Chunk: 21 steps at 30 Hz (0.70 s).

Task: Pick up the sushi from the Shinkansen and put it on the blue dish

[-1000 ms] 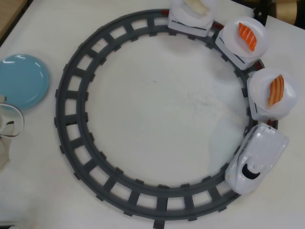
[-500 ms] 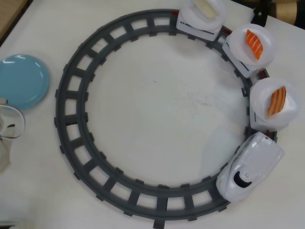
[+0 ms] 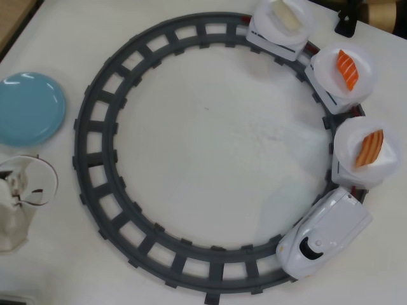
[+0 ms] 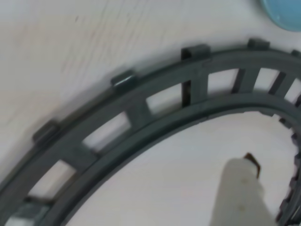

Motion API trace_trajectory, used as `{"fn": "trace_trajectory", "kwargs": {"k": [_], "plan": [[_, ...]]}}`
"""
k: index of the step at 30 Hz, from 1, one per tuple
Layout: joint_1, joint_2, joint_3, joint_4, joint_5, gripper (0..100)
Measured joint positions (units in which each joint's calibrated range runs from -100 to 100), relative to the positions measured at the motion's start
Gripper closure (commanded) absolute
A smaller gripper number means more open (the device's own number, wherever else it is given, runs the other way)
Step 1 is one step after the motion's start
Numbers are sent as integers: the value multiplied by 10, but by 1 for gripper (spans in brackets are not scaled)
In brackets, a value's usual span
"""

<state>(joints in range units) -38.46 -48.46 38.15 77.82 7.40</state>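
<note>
The white Shinkansen (image 3: 324,234) stands on the track at the lower right of the overhead view and pulls three cars with white plates. The sushi (image 3: 369,148), orange with fine pale lines, lies on the plate of the first car behind the nose. The blue dish (image 3: 28,108) lies on the table at the far left, outside the ring; its edge also shows in the wrist view (image 4: 284,14). My gripper (image 3: 24,190) is at the left edge just below the dish, far from the train and empty. The wrist view shows only one white finger (image 4: 242,186) above the table.
The dark grey ring track (image 3: 102,121) fills the middle of the table; a stretch of it crosses the wrist view (image 4: 141,113). A brighter orange striped piece (image 3: 347,70) and a whitish piece (image 3: 286,16) ride on the other two cars. A dark object (image 3: 348,22) stands at the top right.
</note>
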Motion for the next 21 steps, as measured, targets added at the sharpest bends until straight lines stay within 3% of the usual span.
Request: {"fn": "trace_trajectory", "kwargs": {"k": [9, 21], "plan": [[106, -1, -72, 131, 51, 78], [303, 166, -183, 155, 91, 78]]}}
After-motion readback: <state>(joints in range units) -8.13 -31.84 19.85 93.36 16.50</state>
